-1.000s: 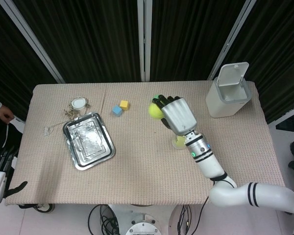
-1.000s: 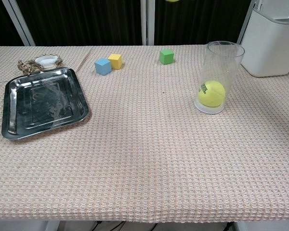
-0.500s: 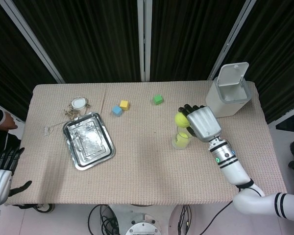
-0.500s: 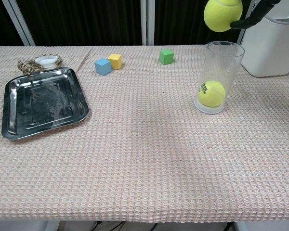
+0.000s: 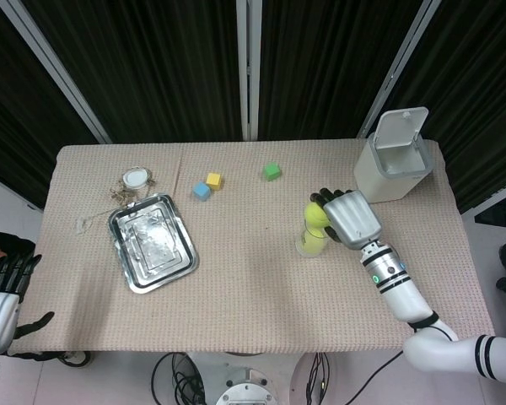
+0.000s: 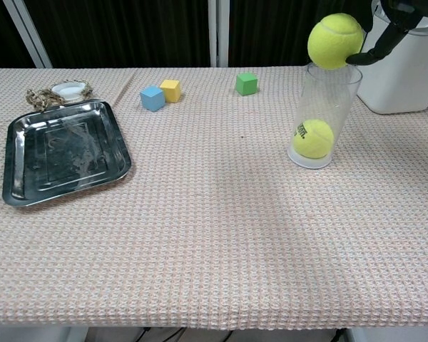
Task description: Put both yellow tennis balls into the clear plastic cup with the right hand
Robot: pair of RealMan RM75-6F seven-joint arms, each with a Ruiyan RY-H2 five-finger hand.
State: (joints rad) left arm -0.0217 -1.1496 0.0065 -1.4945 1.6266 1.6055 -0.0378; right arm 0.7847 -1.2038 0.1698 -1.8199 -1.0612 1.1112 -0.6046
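Observation:
The clear plastic cup [image 6: 324,117] stands upright on the right half of the table, with one yellow tennis ball [image 6: 313,138] lying at its bottom. My right hand [image 5: 349,218] holds the second yellow tennis ball [image 6: 334,41] right at the cup's rim, its dark fingers [image 6: 385,39] wrapped around the ball's far side. In the head view that ball [image 5: 315,216] peeks out from under the hand, just above the cup [image 5: 311,242]. My left hand [image 5: 2,295] hangs off the table's left edge, fingers spread, holding nothing.
A white bin [image 5: 394,157] with its lid up stands just behind and right of the cup. A green cube [image 6: 246,83], a yellow cube [image 6: 171,90] and a blue cube [image 6: 152,98] lie at the back. A metal tray [image 6: 63,149] and a small white cap with chain [image 6: 65,90] sit left.
My right hand has carried the ball from over the table's middle rightward and down to the cup's rim. The green cube, hidden before, now shows.

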